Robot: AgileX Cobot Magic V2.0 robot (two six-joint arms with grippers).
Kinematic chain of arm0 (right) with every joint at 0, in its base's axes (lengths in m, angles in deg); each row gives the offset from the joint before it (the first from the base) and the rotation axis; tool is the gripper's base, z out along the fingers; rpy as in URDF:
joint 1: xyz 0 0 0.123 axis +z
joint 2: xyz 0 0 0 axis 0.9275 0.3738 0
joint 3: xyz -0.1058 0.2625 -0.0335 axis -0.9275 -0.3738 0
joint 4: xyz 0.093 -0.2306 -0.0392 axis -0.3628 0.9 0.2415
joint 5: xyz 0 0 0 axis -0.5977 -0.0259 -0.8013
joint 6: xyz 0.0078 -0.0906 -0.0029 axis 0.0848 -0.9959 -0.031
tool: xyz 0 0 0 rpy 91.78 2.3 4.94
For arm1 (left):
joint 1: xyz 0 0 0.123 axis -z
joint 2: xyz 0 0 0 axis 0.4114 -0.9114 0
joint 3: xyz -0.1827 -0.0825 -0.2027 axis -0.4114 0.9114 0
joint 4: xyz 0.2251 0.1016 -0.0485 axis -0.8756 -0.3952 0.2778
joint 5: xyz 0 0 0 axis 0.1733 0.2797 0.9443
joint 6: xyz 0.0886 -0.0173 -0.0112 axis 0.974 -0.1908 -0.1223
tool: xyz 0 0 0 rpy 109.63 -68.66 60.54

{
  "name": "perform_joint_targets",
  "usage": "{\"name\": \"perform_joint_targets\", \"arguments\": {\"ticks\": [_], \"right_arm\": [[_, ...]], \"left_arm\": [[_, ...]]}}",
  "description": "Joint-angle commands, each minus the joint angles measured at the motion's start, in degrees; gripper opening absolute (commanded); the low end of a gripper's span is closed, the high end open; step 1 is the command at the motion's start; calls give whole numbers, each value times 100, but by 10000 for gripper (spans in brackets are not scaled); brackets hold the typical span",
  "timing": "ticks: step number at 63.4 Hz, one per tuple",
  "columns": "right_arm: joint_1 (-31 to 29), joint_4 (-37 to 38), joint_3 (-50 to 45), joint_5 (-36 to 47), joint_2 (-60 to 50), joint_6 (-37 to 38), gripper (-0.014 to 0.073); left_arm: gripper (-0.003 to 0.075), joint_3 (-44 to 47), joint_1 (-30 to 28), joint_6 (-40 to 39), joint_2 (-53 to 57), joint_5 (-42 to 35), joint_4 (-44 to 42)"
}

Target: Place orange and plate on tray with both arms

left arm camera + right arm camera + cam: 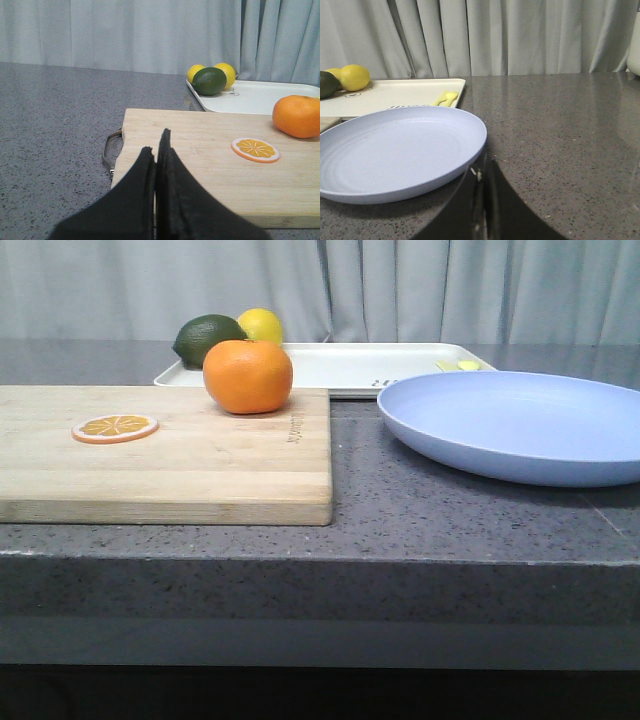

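Observation:
The orange [248, 376] sits at the far edge of the wooden cutting board [200, 470]; it also shows in the left wrist view [298, 116]. The lavender-blue plate [520, 425] lies on the counter to the right, and in the right wrist view [395, 150]. The off-white tray [350, 365] stands behind both. My left gripper [157, 145] is shut and empty, over the board's near left part. My right gripper [482, 167] is shut and empty, just beside the plate's rim. Neither gripper shows in the front view.
A thin orange slice [115, 427] lies on the board's left part. A dark green lime [207, 338] and a yellow lemon [261, 325] sit at the tray's left end. A small yellow-green piece [460, 365] lies on the tray's right part. Curtains hang behind.

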Motion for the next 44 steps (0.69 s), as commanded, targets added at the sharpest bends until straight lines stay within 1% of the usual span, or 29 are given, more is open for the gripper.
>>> {"name": "perform_joint_targets", "arguments": {"ticks": [1,33,40,44], "right_arm": [[-48,-7,139,457,-102,-53,-65],[-48,-7,139,457,-102,-53,-65],[-48,-7,139,666,-103,-53,-65],[-48,-7,139,763,-103,-53,-65]], "left_arm": [[-20,154,4,-44,103,-467,43],[-20,154,4,-44,103,-467,43],[-20,154,4,-44,103,-481,43],[-20,154,4,-44,103,-640,43]]}}
